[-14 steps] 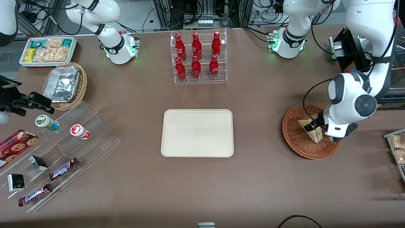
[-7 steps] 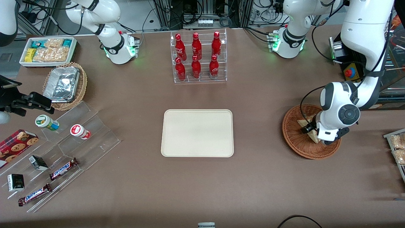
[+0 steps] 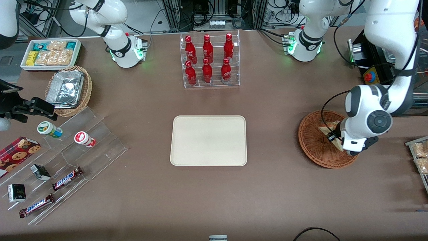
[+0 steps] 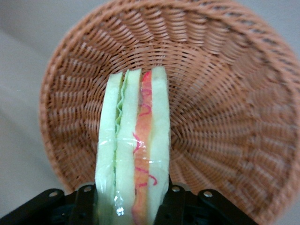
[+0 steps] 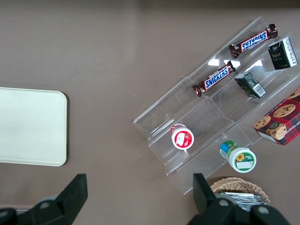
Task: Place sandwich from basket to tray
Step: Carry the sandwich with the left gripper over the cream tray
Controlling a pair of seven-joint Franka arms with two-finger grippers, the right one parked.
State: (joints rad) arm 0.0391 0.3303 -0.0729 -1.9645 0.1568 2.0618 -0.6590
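Wicker basket (image 3: 314, 147) lies under my downward-pointing gripper (image 4: 133, 206), fingers (image 4: 86, 204) clamped on the sandwich (image 4: 133, 150).

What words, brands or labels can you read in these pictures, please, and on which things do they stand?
"SNICKERS": chocolate bar on the clear stepped stand.
"SNICKERS": second bar on the same stand.
Red bottles: white script, too small to read.
Two round-lidded cups, dark small boxes, cookie box: print unreadable.
The sandwich, held by the pincer over the basket, carries no text; neither does the tray.
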